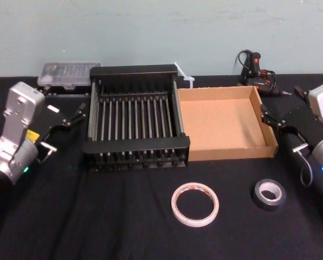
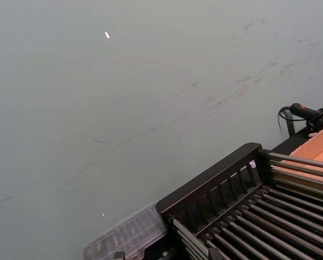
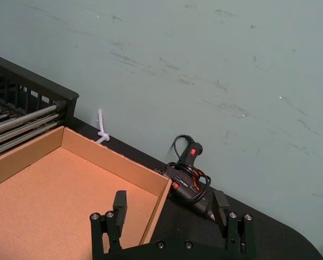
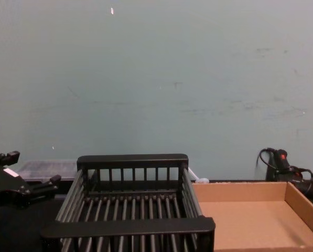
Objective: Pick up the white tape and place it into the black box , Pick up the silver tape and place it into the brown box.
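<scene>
White tape (image 1: 195,221) flat on worktop (image 1: 96,216) before black box (image 1: 134,145); silver tape (image 1: 260,196) front-right of it. Brown box (image 1: 229,153) abuts its right side. Left pincer (image 1: 73,115) at its left and right pincer (image 3: 170,207) past the brown box, both apart.

Clear case (image 1: 69,73) back left; black corded tool (image 1: 254,69) back right.

Both arms are just parked out at the sides. The left gripper (image 1: 72,116) sits on the left, its grey wrist angled inward and its fingers spread open. The right gripper (image 1: 281,102) mirrors it on the right, jaws wide too. Its wrist cam shows both fingers (image 3: 118,208) set well apart.
</scene>
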`<state>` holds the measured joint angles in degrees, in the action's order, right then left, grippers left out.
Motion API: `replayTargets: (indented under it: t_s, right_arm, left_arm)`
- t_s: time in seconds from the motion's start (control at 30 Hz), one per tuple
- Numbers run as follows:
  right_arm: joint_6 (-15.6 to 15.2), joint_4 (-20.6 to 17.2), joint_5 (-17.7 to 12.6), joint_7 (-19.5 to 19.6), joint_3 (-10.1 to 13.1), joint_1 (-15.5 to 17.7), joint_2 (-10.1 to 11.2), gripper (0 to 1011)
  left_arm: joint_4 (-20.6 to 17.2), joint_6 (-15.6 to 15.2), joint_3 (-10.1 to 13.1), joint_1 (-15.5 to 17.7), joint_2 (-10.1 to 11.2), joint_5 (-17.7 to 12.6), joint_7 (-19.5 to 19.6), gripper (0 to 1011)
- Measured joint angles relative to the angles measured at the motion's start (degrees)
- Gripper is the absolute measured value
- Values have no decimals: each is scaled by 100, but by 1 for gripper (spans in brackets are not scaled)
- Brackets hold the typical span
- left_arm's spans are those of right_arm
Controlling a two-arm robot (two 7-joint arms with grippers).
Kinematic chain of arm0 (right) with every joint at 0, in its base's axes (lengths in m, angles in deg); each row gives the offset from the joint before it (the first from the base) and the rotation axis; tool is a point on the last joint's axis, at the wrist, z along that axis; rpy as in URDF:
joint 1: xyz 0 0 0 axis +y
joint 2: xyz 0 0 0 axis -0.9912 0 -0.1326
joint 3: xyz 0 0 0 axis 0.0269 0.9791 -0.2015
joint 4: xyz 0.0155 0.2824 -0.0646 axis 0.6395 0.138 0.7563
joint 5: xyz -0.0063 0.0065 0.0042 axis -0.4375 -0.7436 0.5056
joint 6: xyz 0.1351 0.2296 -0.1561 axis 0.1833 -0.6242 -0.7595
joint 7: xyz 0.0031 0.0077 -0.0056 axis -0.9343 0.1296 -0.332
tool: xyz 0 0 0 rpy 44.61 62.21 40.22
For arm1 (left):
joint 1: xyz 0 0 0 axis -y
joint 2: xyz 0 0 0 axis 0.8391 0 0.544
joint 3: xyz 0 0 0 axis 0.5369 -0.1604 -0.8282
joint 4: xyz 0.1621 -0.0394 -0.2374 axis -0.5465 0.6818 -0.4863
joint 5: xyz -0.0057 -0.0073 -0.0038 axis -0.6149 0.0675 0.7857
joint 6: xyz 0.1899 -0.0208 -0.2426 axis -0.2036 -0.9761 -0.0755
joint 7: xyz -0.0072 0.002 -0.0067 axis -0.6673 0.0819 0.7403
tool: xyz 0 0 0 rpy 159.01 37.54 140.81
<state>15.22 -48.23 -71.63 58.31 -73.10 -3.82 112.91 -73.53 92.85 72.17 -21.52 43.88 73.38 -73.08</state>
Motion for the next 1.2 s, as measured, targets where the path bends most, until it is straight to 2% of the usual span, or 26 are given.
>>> replayTargets:
  t_s: [1.2]
  right_arm:
    - [0,0,0,0,0,0,0,1002]
  left_arm:
    - [0,0,0,0,0,0,0,1002]
